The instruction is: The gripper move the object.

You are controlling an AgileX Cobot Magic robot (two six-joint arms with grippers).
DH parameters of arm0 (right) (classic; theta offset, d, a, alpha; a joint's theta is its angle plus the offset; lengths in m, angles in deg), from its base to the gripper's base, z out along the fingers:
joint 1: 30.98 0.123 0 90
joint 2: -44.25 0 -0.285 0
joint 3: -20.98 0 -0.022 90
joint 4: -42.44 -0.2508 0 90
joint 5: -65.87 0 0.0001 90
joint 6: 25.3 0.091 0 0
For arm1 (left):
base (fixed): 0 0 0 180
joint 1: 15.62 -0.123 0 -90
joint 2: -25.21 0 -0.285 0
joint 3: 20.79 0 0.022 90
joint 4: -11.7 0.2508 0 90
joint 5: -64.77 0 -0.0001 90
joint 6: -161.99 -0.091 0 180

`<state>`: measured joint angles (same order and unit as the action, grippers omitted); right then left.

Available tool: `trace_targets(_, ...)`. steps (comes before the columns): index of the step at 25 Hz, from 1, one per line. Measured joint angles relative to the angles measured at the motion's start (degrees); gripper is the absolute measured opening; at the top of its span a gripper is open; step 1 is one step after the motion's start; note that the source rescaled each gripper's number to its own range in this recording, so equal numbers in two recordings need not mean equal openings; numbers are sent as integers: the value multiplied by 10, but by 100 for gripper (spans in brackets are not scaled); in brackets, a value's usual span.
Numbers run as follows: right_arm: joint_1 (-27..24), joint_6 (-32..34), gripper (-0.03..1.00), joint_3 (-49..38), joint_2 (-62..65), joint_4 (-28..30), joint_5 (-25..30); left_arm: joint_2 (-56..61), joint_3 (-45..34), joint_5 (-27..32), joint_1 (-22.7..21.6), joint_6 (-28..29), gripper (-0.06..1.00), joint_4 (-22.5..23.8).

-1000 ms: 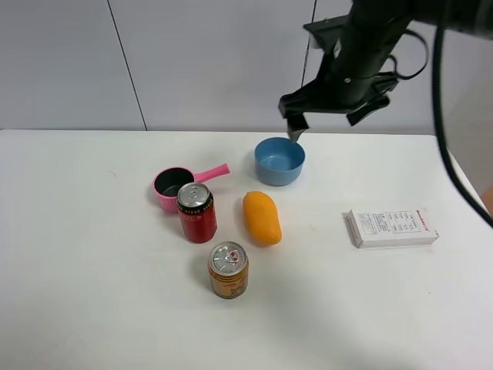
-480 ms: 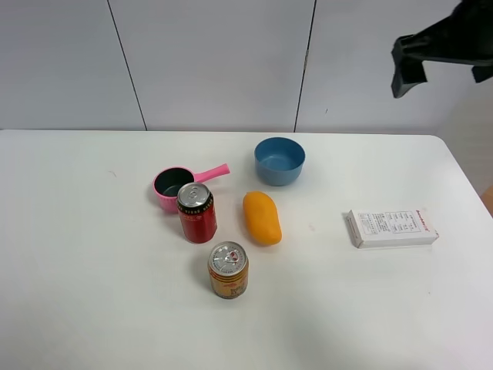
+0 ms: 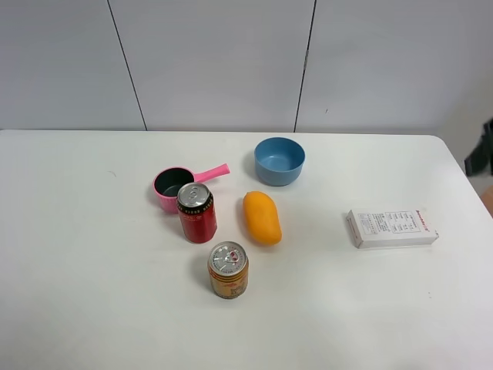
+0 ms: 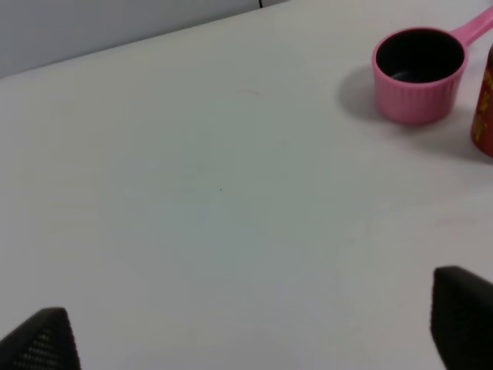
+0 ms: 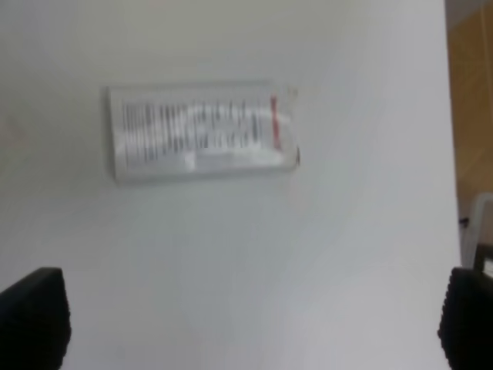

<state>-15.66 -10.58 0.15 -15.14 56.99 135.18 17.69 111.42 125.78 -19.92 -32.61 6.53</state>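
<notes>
The orange-yellow mango-shaped object [image 3: 262,217] lies on the white table [image 3: 92,293] in front of the blue bowl. No gripper touches it. In the exterior high view only a dark sliver of the right arm [image 3: 481,149] shows at the right edge. In the left wrist view my left gripper [image 4: 254,339] is open and empty over bare table, its fingertips [image 4: 464,322] wide apart. In the right wrist view my right gripper [image 5: 246,324] is open and empty, above the table near the white box [image 5: 202,131].
A blue bowl [image 3: 280,160], a pink saucepan [image 3: 176,186], a red can [image 3: 197,212] and a gold-orange can [image 3: 228,270] stand around the object. The saucepan [image 4: 417,73] also shows in the left wrist view. The white box [image 3: 392,227] lies at the right.
The right arm has swung from above the blue bowl up and to the right, almost out of the exterior view. The objects on the table have not moved.
</notes>
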Motion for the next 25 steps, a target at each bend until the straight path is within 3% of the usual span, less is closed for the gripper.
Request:
trace_targets(7, 0, 4, 86, -174, 198, -19, -52, 0, 0, 0, 0, 0, 100, 0)
trace_targets(13, 0, 4, 86, -267, 357, -47, -57, 0, 0, 0, 0, 0, 100, 0)
trace_targets(25, 0, 3, 86, -279, 515, -49, -70, 0, 0, 0, 0, 0, 100, 0)
